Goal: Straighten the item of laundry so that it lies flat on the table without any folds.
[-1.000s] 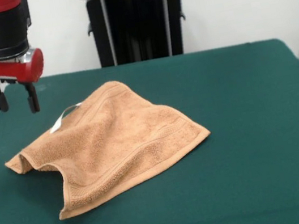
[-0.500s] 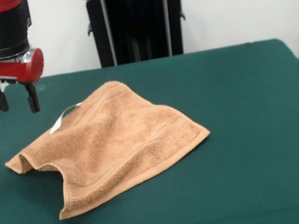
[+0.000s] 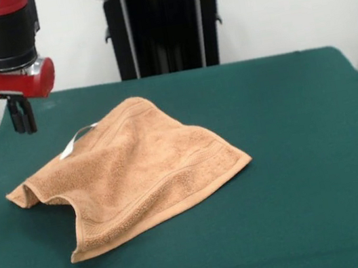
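Front view, rumpled towel (image 3: 134,172) on green table (image 3: 306,154), end effector (image 3: 23,122) fingers together, hanging clear, black pedestal (image 3: 162,23) behind.

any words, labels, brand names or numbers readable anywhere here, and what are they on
None can be read.
The towel carries a small white loop at its far edge; it shows no print.
The claw, the red and black arm, the green table and the black pedestal show no lettering or numbers.
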### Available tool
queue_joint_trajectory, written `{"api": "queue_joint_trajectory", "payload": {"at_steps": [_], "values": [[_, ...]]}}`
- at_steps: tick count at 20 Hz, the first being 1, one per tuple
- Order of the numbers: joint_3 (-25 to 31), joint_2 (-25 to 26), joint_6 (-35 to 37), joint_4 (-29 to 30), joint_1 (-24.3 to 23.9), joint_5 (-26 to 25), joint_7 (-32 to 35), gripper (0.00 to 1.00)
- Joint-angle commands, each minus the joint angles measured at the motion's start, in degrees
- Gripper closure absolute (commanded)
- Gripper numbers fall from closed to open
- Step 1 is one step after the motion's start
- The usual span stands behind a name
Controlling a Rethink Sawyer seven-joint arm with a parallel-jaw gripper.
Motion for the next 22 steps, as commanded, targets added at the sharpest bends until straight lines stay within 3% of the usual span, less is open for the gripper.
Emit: {"api": "queue_joint_trajectory", "payload": {"at_steps": [1,11,22], "values": [[7.4,2.8,-3.6,6.8,0.8,-2.8,-5.3,1.00],[7.2,3.8,-4.7,6.9,1.2,-2.8,-4.2,1.00],[6.4,8.6,-9.0,4.8,3.5,-3.1,-0.3,1.00]]}}
